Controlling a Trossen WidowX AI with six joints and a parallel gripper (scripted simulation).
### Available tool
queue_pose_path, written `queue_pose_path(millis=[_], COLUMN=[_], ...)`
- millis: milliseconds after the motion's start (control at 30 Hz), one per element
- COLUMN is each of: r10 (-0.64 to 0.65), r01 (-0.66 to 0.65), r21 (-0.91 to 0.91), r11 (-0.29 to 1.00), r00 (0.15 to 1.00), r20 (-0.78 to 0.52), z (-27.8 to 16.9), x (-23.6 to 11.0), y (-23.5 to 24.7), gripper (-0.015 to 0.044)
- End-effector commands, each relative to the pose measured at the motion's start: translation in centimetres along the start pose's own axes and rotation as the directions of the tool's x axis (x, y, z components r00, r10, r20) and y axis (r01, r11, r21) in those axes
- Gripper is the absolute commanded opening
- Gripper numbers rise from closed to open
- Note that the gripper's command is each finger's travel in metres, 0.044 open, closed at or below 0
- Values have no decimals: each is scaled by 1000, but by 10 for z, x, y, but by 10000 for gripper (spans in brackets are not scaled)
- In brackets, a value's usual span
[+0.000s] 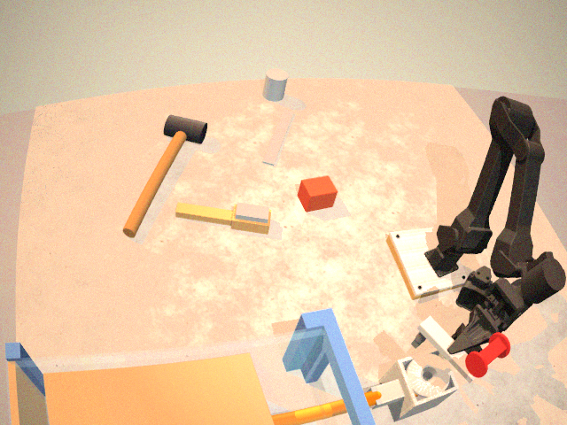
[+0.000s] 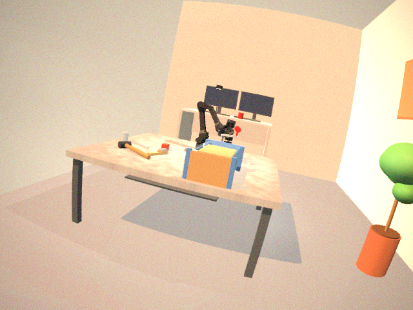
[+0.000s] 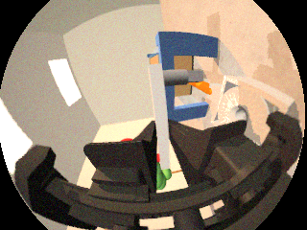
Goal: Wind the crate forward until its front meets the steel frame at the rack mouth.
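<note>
Arm folded low, tool (image 1: 463, 343) clamped on the winch handle (image 1: 487, 354) above the winch (image 1: 423, 382).

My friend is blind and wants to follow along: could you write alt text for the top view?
A dark robot arm's jaws grip a white crank handle with a red knob just above a white winch at the bench's lower right. An orange strap runs from the winch through a blue frame. A mallet lies further back.
</note>
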State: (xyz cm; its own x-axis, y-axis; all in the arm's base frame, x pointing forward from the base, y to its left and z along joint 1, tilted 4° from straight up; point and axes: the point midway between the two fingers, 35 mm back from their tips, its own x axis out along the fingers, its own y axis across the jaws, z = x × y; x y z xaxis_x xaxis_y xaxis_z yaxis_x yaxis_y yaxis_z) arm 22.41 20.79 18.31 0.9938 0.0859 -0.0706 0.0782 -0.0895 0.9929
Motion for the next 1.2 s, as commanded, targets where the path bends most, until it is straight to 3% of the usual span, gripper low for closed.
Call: queue_pose_path(millis=[0, 333, 1167], r10=[0, 3, 18], r01=[0, -3, -18], r21=[11, 13, -26], r11=[1000, 1000, 999], r00=[1000, 1000, 1000], r20=[-1, -2, 4], z=[-14, -51, -49], x=[-4, -24, -20], y=[-1, -14, -42], gripper=[0, 0, 0])
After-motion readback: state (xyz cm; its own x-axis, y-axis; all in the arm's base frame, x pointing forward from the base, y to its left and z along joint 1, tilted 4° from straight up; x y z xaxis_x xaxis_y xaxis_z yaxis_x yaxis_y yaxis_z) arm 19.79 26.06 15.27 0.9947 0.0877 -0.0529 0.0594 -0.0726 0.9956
